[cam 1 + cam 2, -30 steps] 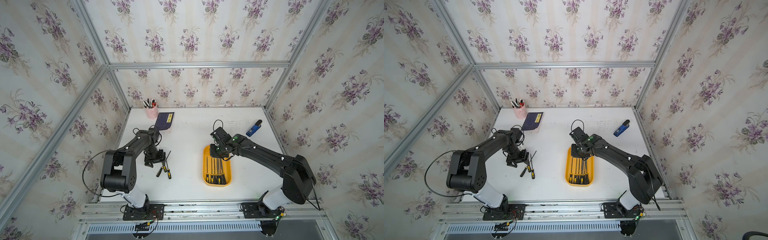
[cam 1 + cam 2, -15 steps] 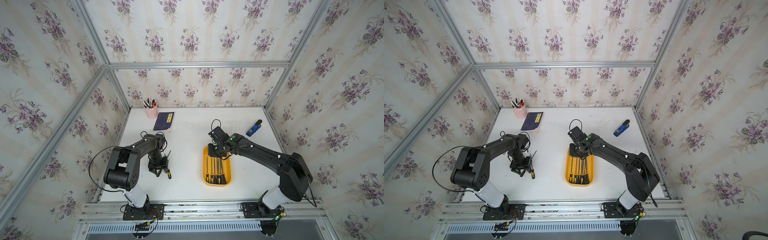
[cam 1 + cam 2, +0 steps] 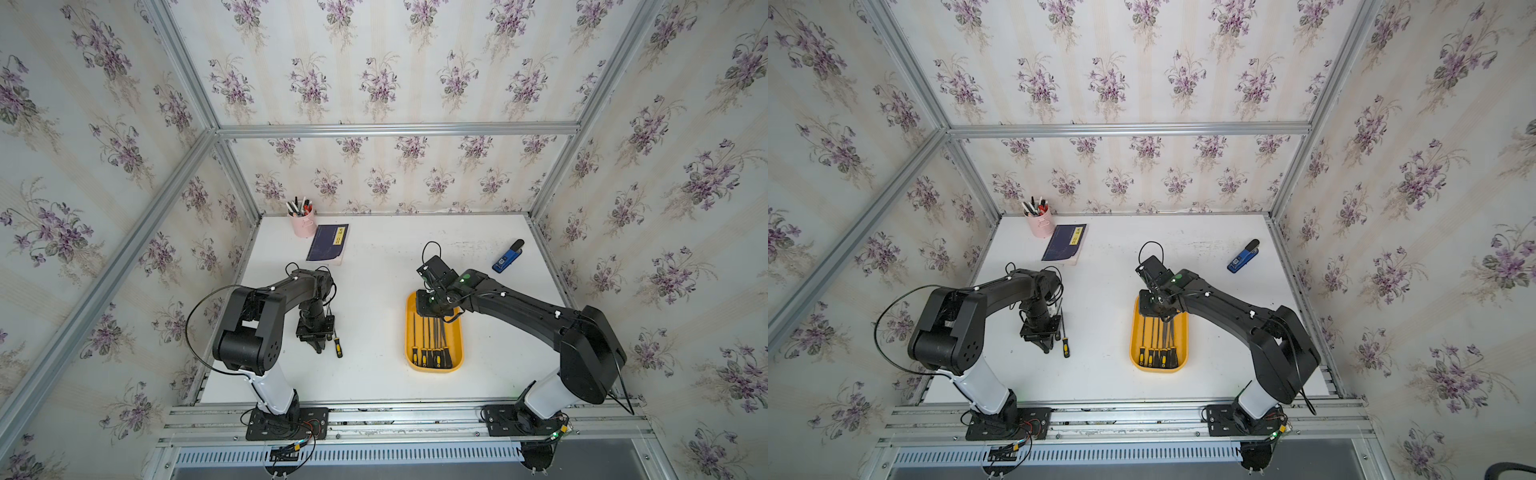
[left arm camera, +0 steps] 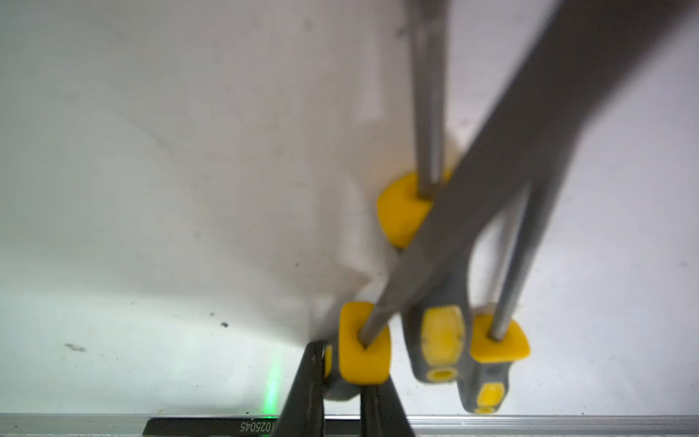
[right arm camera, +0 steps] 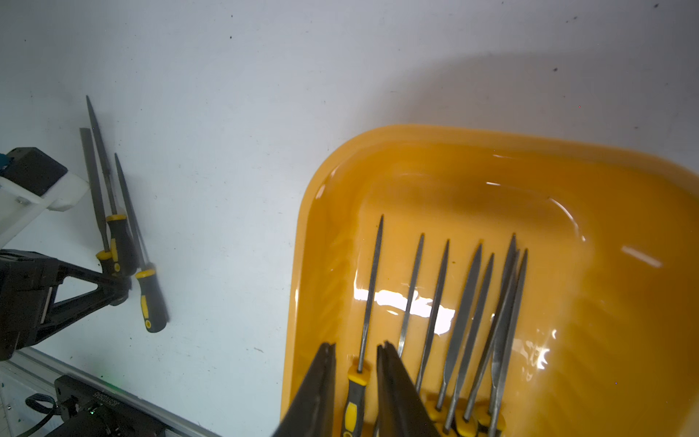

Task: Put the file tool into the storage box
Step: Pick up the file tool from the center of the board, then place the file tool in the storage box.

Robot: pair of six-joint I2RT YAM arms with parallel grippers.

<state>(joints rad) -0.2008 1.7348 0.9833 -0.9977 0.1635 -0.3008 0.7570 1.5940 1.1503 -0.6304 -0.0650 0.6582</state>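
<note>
On the white, speck-marked table (image 3: 374,257), walled by violet-flowered wallpaper (image 3: 374,75), a dark book (image 3: 328,245) at the left carries a yellow label too small to read. The left gripper (image 3: 318,349) is clamped on one file tool (image 4: 364,340) beside two loose files (image 5: 149,295), near a black plate (image 4: 212,426) whose upside-down print reads roughly 025045. Rightward, the right gripper (image 5: 355,346), jaws narrowly apart, hovers over more files in the yellow storage box (image 5: 416,136).

Both top views give you the whole table (image 3: 386,257) from high above; the right wrist camera looks closely into the storage box (image 5: 454,132).
</note>
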